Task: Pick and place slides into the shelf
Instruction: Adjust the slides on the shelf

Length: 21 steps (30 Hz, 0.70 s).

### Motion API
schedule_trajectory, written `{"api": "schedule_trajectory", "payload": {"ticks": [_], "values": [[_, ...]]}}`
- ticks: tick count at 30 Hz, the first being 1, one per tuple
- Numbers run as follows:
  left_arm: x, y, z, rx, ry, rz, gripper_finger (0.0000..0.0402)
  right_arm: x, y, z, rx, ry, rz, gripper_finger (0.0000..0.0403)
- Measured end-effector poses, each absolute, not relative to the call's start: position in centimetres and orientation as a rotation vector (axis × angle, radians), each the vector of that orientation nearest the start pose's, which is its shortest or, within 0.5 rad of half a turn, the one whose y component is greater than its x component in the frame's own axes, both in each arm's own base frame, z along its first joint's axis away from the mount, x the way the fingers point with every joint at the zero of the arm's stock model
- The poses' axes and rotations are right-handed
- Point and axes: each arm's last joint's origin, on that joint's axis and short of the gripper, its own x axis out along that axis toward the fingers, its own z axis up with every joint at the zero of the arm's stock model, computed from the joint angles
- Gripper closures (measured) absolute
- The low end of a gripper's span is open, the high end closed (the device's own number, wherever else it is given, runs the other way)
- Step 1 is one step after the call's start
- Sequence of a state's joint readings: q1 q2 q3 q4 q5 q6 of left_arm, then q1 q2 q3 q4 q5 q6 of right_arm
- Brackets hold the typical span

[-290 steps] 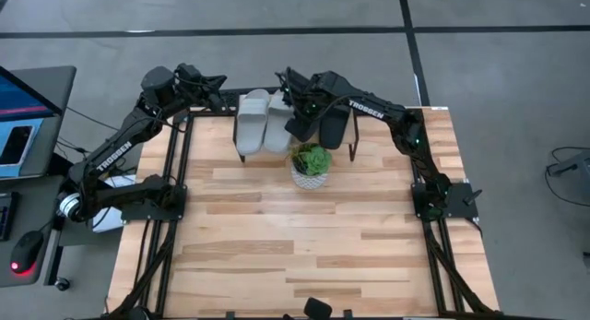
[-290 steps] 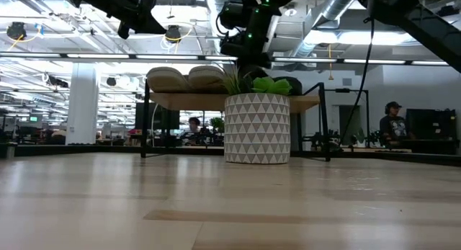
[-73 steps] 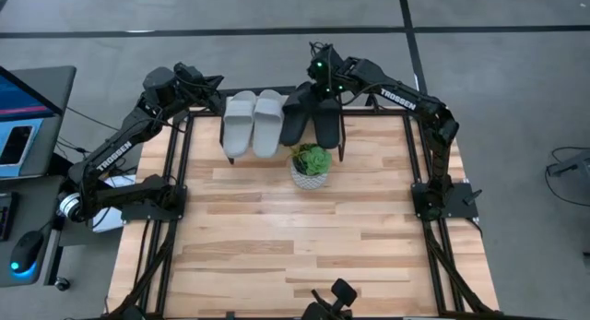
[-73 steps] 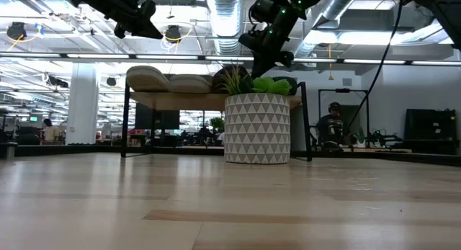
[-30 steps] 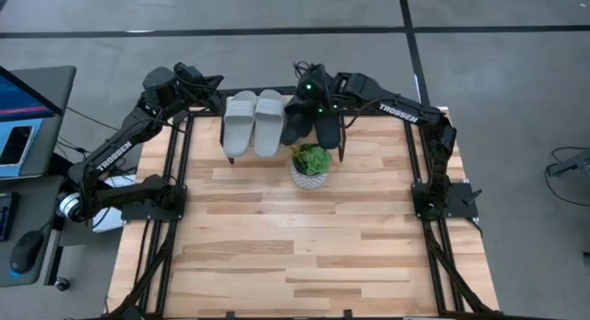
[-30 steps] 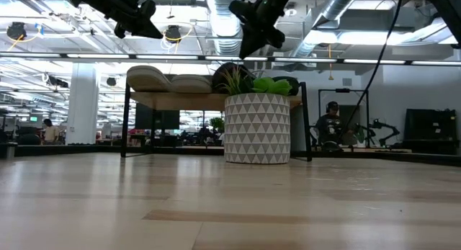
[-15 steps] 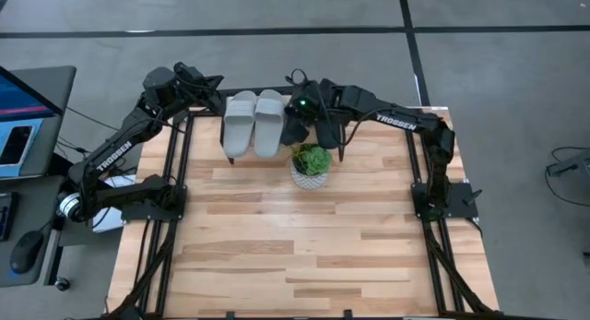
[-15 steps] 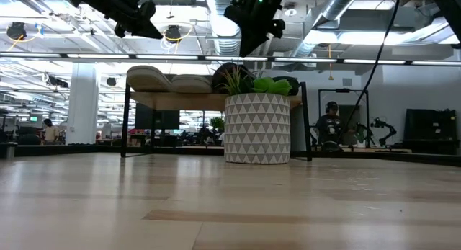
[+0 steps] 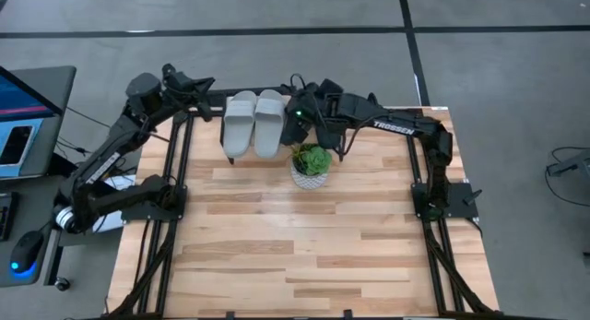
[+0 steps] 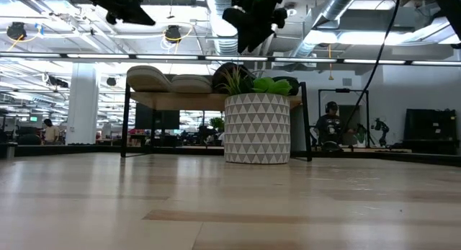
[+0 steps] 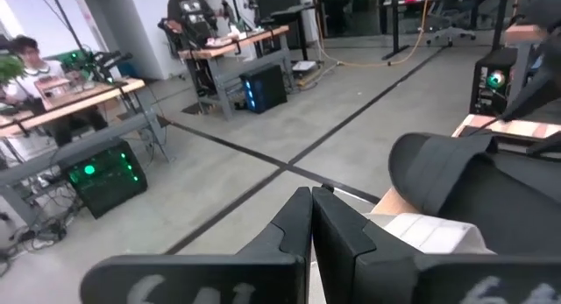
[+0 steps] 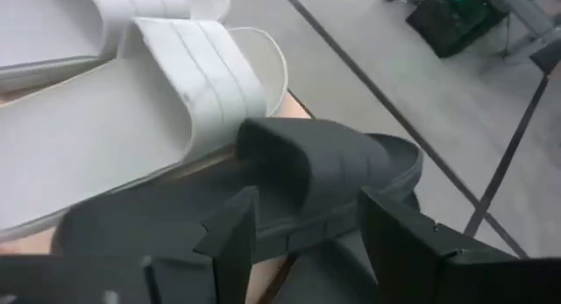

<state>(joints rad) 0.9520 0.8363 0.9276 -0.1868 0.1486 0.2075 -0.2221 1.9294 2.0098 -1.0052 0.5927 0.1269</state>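
Table [image 9: 304, 246]: all four slides on the shelf [image 10: 216, 100].
Right pincer [image 12: 307, 221], spread, hovers over the black slides [image 9: 297, 126]; left pincer [image 11: 311, 218], pressed together, waits beside the grey slides [image 9: 253, 122]. Next: straighten the black pair.

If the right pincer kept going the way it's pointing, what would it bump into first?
Most likely the black slide lying on the shelf. The right pincer is open and aimed at its strap, with a grey slide just beyond. How close it is can't be told.
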Motion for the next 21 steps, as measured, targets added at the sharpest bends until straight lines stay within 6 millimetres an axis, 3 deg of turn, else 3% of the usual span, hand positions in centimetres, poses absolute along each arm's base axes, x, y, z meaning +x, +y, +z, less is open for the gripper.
{"api": "schedule_trajectory", "payload": {"ticks": [8,15,21], "values": [[8.3,10.5,38.2,0.053,0.081,0.723,0.0402,40.5,-10.2,33.9,-0.108,0.935,-0.818,0.0224],[6.2,7.6,39.2,0.1,-0.01,0.725,0.0402,40.5,-9.3,34.3,-0.175,0.923,-0.859,0.0242],[5.0,5.7,39.1,0.11,-0.021,0.677,0.0402,40.5,-9.5,34.3,-0.171,0.923,-0.864,0.0225]]}}
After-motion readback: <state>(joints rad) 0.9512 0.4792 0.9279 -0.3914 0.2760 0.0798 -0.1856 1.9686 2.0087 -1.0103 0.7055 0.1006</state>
